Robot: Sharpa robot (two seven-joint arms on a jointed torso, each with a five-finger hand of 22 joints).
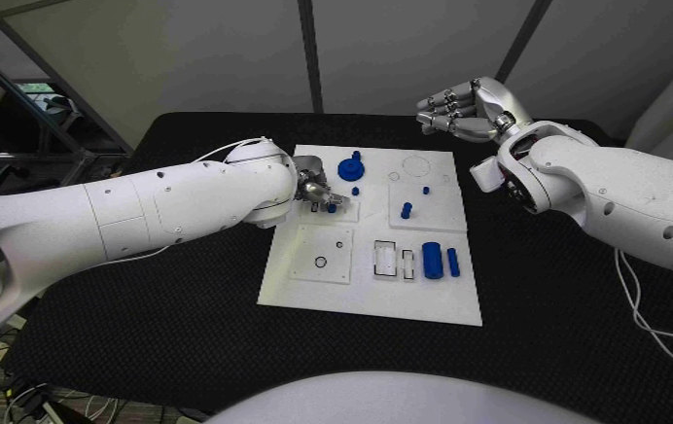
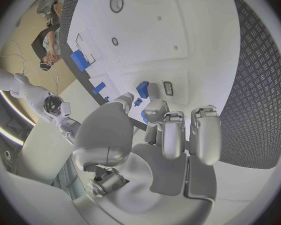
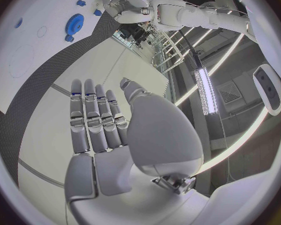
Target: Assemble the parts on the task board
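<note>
left robot hand point(image 1: 317, 194) covering small blue part point(image 2: 142, 89), grasp unclear

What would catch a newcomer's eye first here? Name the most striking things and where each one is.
First comes the white task board in the middle of the black table, dotted with small blue parts, among them a blue gear near its far edge. Next is the left robot hand, reaching over the board's left side with its fingers at a small blue part. The right robot hand hangs raised beyond the board's far right corner, holding nothing.
</note>
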